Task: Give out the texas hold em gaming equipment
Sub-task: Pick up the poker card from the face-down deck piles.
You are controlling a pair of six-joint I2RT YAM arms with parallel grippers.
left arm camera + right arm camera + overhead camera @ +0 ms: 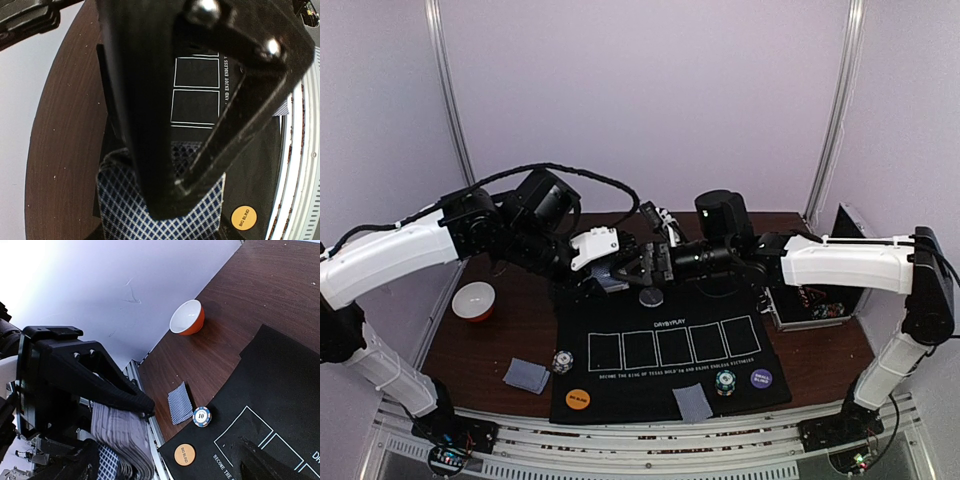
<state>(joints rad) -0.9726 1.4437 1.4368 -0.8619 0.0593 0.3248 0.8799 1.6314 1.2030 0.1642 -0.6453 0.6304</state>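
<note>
Scanning from bench near edge outward:

- Near cards [693, 402] lie face-down on the black mat [640, 395], close to the near edge, right of centre.
- Orange disc [578, 398] sits near the mat's near-left corner and reads "BIG BLIND".
- Right chip stack [725, 382] and purple disc [761, 379] are side by side toward the near-right. The purple lettering is too small to read for sure.
- Left cards [527, 375] are face-down on bare wood, toward the bench's near-left corner and off the mat.
- Left chip stack [561, 361] is on the mat's left edge. Its top is marked "10" in the right wrist view.
- Mat print: "BECOME THE KING OF TEXAS HOLD'EM AND ENJOY ENDLESS VICTORIES" under five white outlines, and what looks like "DAYBYPLAY" above them.
- Dealer disc [651, 297] is at the mat's far edge, centre.
- Orange bowl [473, 300] is by the left edge, silver case [817, 303] by the right edge.
- Left gripper [610, 272] is above the mat's far edge, clamped on the deck [120, 210] with the blue diamond back showing.
- Right gripper [640, 267] faces the deck with fingers spread apart. Contact with the cards cannot be judged.
</note>
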